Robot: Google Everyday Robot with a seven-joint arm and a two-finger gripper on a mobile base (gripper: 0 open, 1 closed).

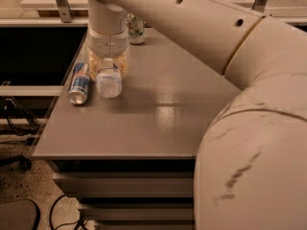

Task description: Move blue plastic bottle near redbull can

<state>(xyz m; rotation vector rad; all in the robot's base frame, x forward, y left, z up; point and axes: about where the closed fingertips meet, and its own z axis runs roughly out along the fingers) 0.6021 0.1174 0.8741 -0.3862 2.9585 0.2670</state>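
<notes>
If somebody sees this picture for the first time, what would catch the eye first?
The huge white robot arm fills the right side and reaches across the grey table. At the table's left, its gripper holds the blue plastic bottle close beside the lying redbull can.
</notes>
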